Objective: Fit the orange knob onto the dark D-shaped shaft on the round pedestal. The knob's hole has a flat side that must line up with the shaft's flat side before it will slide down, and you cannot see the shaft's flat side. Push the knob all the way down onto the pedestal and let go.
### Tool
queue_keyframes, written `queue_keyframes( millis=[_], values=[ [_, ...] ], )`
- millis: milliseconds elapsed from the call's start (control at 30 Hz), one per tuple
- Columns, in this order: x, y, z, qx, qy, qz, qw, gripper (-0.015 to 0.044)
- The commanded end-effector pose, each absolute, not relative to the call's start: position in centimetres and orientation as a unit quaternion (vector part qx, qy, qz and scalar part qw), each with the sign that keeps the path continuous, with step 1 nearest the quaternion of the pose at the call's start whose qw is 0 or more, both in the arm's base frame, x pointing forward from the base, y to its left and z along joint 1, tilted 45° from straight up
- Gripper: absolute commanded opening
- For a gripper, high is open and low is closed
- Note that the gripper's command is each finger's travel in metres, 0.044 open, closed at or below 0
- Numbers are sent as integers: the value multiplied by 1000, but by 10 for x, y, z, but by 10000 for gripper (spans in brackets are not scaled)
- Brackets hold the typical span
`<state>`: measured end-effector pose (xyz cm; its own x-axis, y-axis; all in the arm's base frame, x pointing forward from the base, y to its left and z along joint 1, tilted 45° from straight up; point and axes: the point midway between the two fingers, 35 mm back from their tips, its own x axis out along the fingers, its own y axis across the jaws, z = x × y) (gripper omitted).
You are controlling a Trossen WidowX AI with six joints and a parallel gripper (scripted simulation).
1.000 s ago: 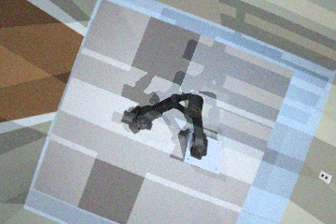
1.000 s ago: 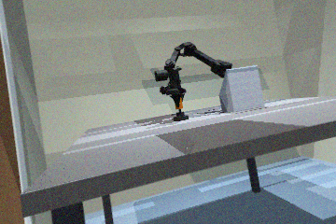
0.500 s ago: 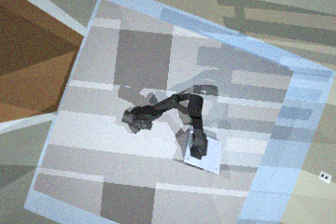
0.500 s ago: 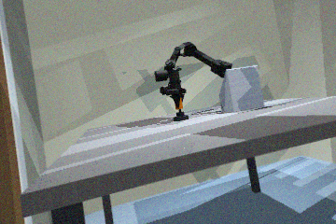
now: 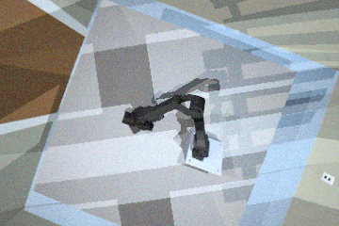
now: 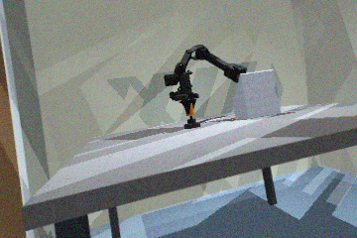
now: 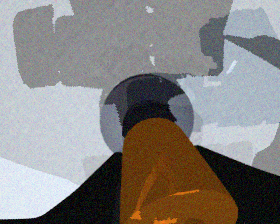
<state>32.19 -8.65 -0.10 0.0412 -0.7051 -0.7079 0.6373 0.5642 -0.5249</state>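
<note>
My gripper (image 6: 190, 105) is shut on the orange knob (image 7: 171, 185) (image 6: 191, 109), which points down between the black fingers. In the wrist view the knob's lower end covers the near part of the dark shaft (image 7: 145, 106), which stands on the round grey pedestal (image 7: 111, 125). In the exterior view the knob meets the shaft of the small dark pedestal (image 6: 191, 125) on the table; no gap shows between them. In the top view the gripper (image 5: 133, 118) hides the knob and the pedestal.
The arm's white base block (image 6: 256, 93) (image 5: 213, 157) stands right of the pedestal. The table (image 6: 149, 161) (image 5: 94, 157) has its front edge toward the exterior camera. Patchy shadows cross the top.
</note>
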Motion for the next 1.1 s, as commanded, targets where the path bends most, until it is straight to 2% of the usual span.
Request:
queue_keyframes(
  millis=[0, 1067],
  values=[
    [322, -87, -1, 3, 488, -491, 722, 0],
    [322, -86, 0, 38, 463, -514, 721, 0]
  ],
)
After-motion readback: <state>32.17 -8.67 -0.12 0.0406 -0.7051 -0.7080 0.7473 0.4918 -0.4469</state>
